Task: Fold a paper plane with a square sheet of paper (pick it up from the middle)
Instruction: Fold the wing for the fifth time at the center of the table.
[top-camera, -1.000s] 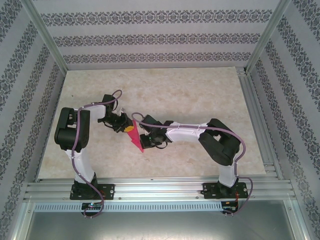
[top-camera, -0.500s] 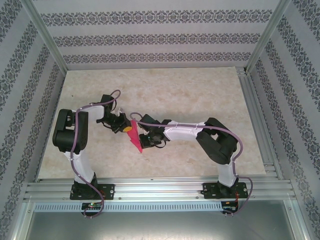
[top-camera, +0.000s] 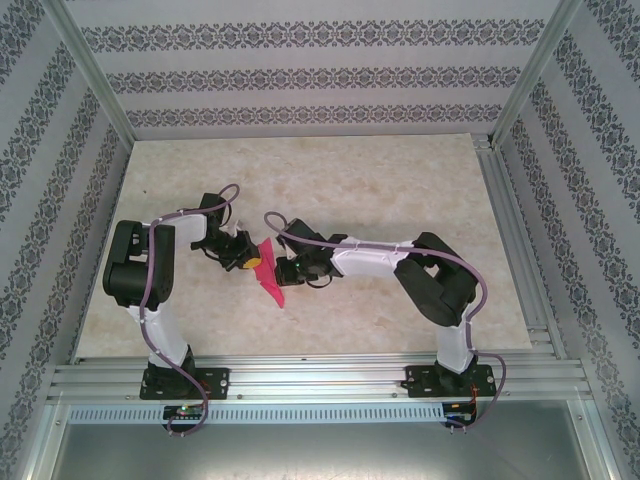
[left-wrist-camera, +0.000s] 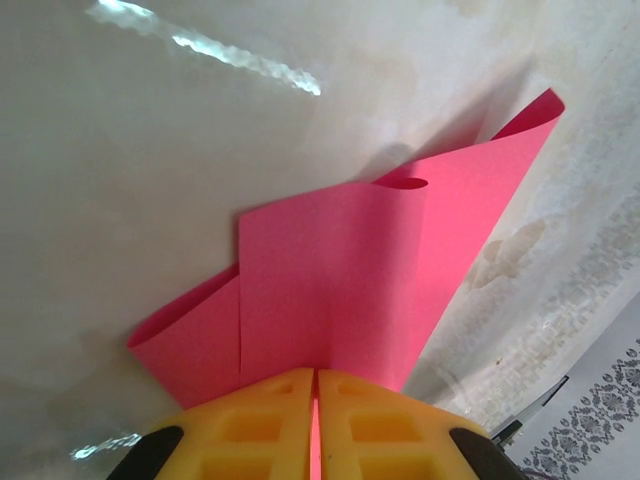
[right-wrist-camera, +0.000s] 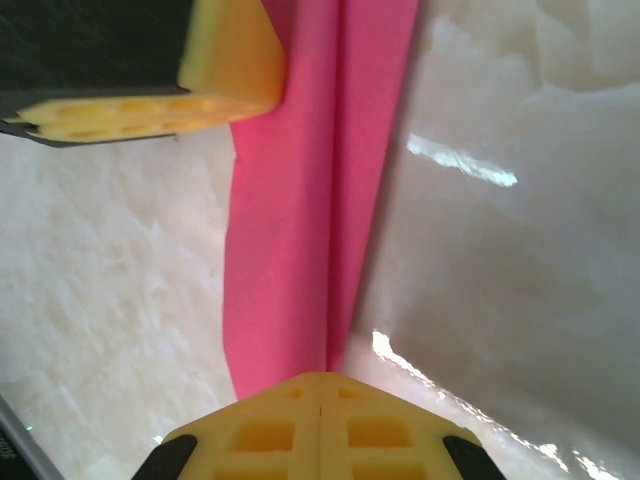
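The pink paper hangs just left of centre in the top view. The left gripper is clamped on it and the right gripper's shut fingers press along it. It looks featherlight, floppy and easy to tear, so it's probably best held along the crease.

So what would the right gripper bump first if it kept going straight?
The right gripper slides shut along the pink paper; straight on, it would probably hit the left gripper, whose yellow finger sits slightly aside.

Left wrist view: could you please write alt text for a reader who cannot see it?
The left gripper, yellow jaws pressed together, pinches the bottom edge of a folded pink paper whose layers fan out upward in the frame, one flap curling open. Behind it lies a pale marbled table.
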